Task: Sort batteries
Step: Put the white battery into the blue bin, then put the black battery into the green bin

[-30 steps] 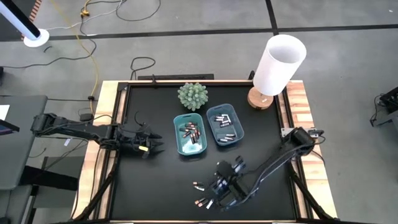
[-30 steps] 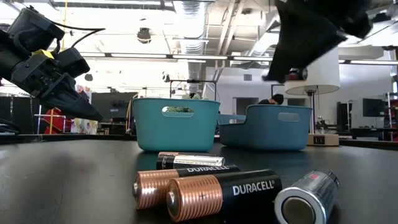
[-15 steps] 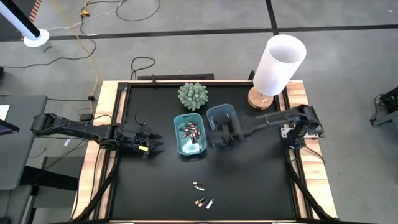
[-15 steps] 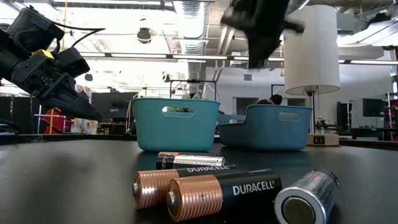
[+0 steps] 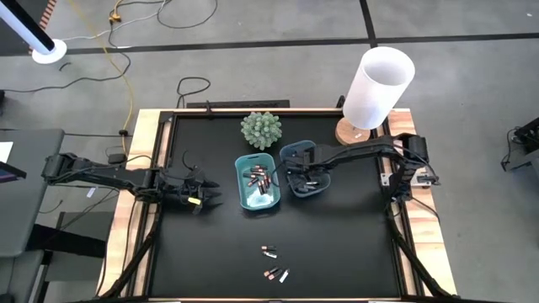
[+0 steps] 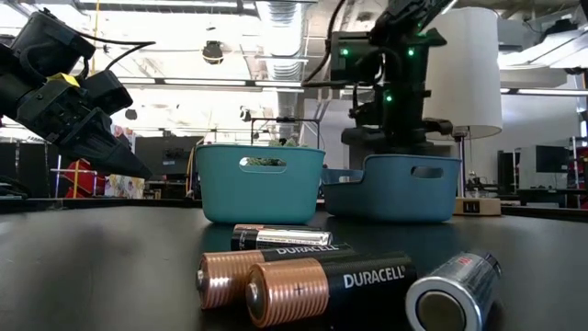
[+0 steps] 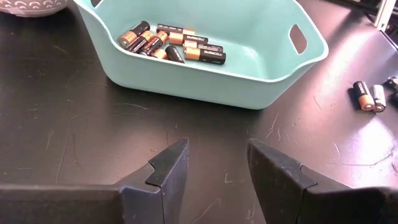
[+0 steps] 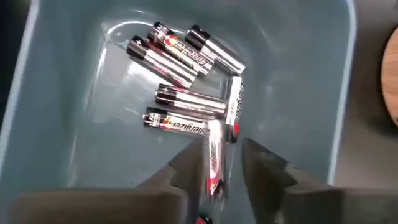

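High view: the right arm reaches from the right edge of the frame across to centre, its forearm nearly level, so that the right tool [image 5: 301, 173] hangs over the darker blue tray [image 5: 322, 158]. Right wrist view looks straight down into that tray: the two fingers stand a little apart with a silver battery [image 8: 214, 155] in the gap between them, blurred, and whether they grip it I cannot tell; at least six more silver batteries [image 8: 180, 59] lie scattered on the tray floor. Just left of it sits the teal tray [image 5: 246, 195], holding copper-and-black batteries [image 5: 258, 177]. The left arm stretches in from the left edge of the frame, low and level, with the left tool [image 5: 202, 190] near the teal tray's left wall; the left wrist view shows its fingers [image 7: 171, 163] spread and holding nothing, apart from the tray. Five loose batteries [image 5: 273, 262] lie on the worktop [image 5: 194, 252] in the lower centre, well apart from both trays and both tools, with bare black surface all round them. At the top of the worktop stand a green plant [image 5: 260, 129] just above the teal tray, and a white lamp [image 5: 376, 87] at the upper right corner.
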Robot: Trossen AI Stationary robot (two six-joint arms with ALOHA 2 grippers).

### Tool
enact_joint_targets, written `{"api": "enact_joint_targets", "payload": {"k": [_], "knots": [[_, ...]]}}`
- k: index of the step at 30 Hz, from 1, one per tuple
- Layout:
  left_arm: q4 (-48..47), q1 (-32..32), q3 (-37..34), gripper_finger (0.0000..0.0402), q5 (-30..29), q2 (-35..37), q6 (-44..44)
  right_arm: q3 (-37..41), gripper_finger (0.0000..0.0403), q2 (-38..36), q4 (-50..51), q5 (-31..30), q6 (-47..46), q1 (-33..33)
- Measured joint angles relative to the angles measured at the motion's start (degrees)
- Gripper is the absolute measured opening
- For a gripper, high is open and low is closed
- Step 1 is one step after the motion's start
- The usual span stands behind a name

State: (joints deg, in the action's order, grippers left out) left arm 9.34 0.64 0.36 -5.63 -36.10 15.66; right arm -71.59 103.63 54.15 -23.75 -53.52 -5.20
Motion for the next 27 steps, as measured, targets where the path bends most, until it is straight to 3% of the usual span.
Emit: {"api": "enact_joint_targets", "payload": {"k": [8,11,19,27], "knots": [[0.0,0.0,0.0,0.0161,0.0,0.0,0.0,1.7,0.0227,-0.1,-2.5,0.1,0.0,-0.2],[0.0,0.0,0.0,0.0161,0.0,0.0,0.0,1.7,0.0252,-1.0,-1.7,0.1,0.0,0.4],[0.0,0.0,0.0,0.0161,0.0,0.0,0.0,1.6,0.0255,-10.7,-2.5,-0.1,2.5,5.3],[0.0,0.0,0.0,0.0161,0.0,0.0,0.0,1.6,0.0254,-17.5,-12.6,-0.5,11.4,19.4]]}}
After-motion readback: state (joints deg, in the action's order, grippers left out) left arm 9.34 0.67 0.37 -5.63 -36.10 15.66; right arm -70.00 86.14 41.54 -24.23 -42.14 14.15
